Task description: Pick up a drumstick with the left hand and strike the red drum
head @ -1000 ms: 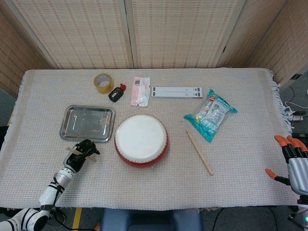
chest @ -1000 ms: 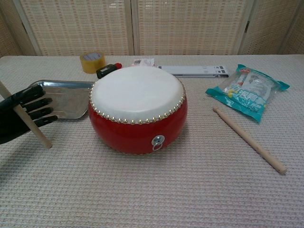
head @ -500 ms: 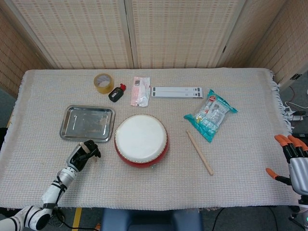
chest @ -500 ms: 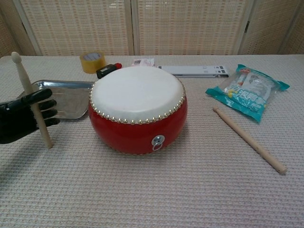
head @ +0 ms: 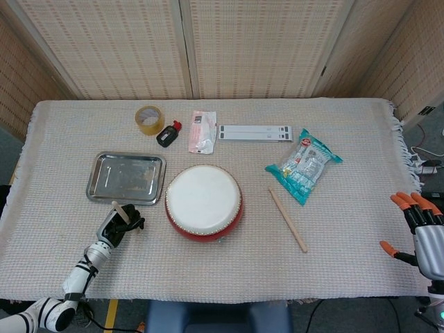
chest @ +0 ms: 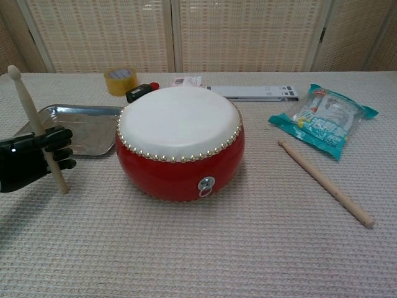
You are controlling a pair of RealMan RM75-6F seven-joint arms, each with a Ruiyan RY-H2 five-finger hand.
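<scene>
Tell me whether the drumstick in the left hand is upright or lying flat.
Nearly upright: the drumstick stands in the left hand, tip up, leaning slightly left.

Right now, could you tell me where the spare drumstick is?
In the head view, the spare drumstick lies on the cloth right of the drum, below the snack bag.

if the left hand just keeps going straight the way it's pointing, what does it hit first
Probably the metal tray. The left hand, holding a drumstick, points away from the robot towards the tray's near edge; the red drum sits off to its side. Depth is uncertain.
</scene>
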